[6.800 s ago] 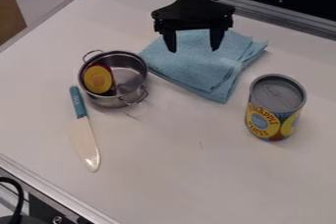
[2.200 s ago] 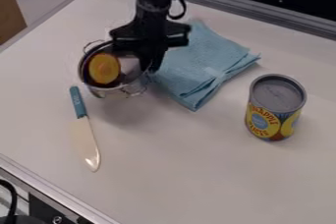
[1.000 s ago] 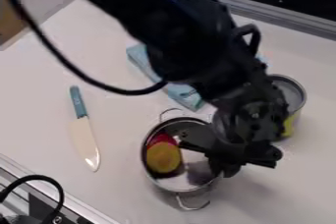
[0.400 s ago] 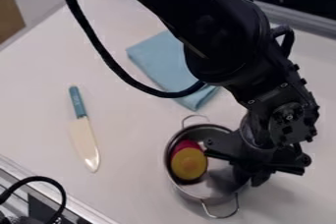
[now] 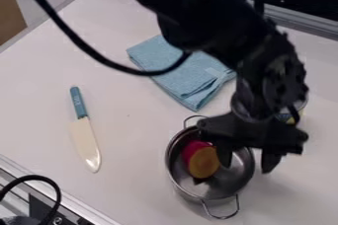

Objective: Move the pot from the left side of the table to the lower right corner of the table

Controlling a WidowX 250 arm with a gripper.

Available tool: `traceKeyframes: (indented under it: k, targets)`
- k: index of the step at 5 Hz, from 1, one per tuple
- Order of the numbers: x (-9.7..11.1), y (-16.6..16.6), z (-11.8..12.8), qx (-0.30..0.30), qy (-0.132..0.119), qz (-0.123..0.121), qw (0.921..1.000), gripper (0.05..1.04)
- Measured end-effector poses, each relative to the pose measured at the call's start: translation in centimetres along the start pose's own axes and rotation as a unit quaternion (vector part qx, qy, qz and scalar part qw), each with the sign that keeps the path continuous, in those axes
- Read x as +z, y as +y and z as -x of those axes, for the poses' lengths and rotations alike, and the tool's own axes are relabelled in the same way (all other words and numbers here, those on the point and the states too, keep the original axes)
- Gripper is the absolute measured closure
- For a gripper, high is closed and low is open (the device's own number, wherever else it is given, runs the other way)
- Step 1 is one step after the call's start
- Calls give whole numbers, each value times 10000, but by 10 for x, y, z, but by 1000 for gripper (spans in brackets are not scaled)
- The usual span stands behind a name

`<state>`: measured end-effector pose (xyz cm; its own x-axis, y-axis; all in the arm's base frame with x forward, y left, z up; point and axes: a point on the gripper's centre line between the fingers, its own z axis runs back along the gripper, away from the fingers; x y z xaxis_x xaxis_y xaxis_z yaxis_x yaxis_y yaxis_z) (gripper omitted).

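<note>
Pot (image 5: 231, 182) sits upright on the counter (image 5: 142, 169), in the lower part of the view and right of its centre, with one wire handle toward the top and the other toward the bottom. A red and yellow toy piece (image 5: 203, 163) lies inside it, nearer the left wall. Claw (image 5: 247, 168) hangs over the pot's right rim with its fingers spread well apart, one over the inside and the other beyond the rim, and it has hold of nothing; whether either finger touches the pot, I cannot tell. Black arm (image 5: 198, 14) slants down from the top edge. Behind the pot lies a folded blue cloth (image 5: 191, 82), and well off to the left a knife (image 5: 84, 137) with a blue handle and pale blade. Can (image 5: 285, 118) stands mostly hidden behind the arm
</note>
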<state>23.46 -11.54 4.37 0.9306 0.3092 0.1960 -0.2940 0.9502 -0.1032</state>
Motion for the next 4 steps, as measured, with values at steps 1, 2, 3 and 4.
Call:
traceKeyframes:
  k: [1,2,3,4]
  targets:
    - [19,3,-13,161,63,237,9996,91]
    - [39,12,-30,394,-79,480,9980,85]
    - [50,33,-61,564,-213,538,9967,85]
    - [46,66,-83,941,-545,464,9930,85]
